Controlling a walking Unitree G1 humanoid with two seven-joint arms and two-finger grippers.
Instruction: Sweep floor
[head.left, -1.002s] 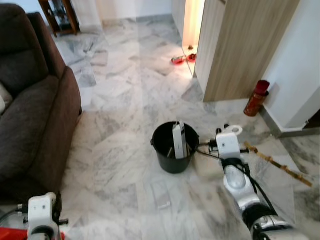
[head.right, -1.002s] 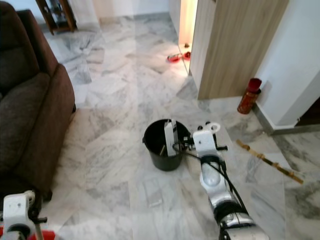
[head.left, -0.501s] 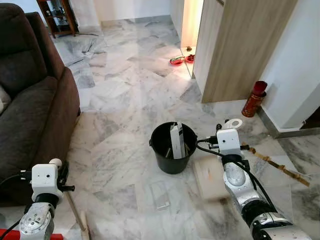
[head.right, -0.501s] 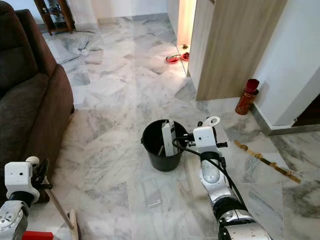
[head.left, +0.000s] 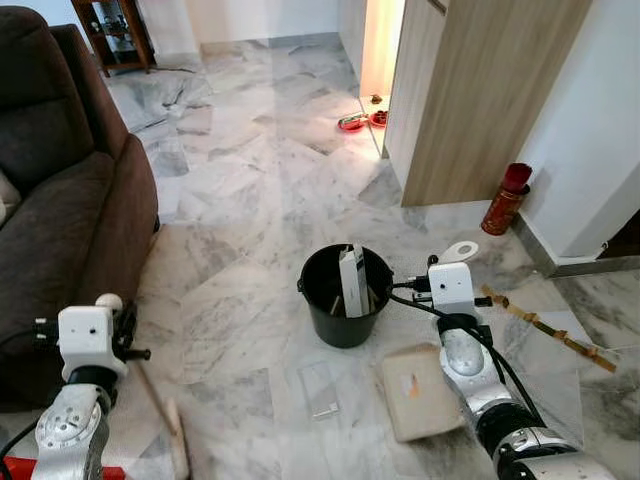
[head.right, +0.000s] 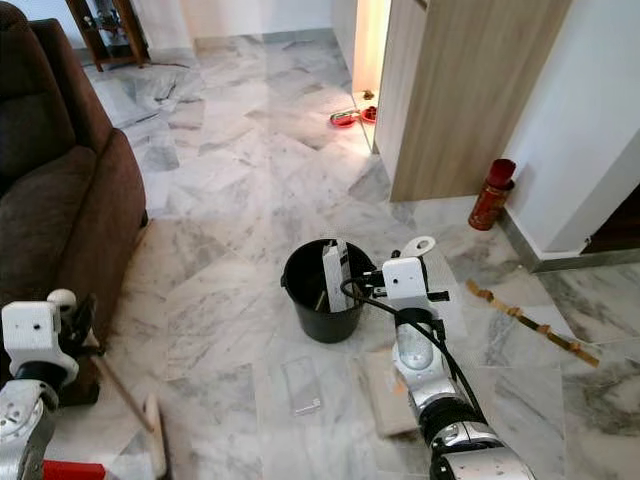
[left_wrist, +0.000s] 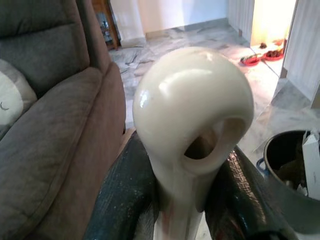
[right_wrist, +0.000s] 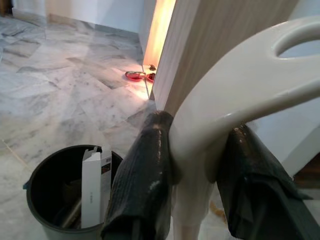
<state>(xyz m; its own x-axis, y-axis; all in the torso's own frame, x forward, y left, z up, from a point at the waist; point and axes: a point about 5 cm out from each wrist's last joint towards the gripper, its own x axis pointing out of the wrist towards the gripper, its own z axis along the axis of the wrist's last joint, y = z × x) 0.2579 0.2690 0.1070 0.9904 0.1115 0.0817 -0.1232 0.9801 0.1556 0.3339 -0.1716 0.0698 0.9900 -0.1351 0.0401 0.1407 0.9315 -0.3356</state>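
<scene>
Left gripper, at seven o'clock in the head views, was clamped on the cream looped handle end of the broom, one black finger pressed to each side of the shaft. Its silver arm rose from the lower edge with the wrist block uppermost. Below it the thin wooden broom shaft slanted down toward five o'clock to a pale broom head lying on the white-and-grey marble floor, just beside the dark brown fabric sofa.

Right gripper, at four o'clock, was closed around the white curved handle of the dustpan. That arm reached up toward twelve o'clock. The beige flat dustpan tray lay on the floor at the arm's left, at five o'clock from the round black plastic bucket. A white carton stood upright inside that bucket.
</scene>
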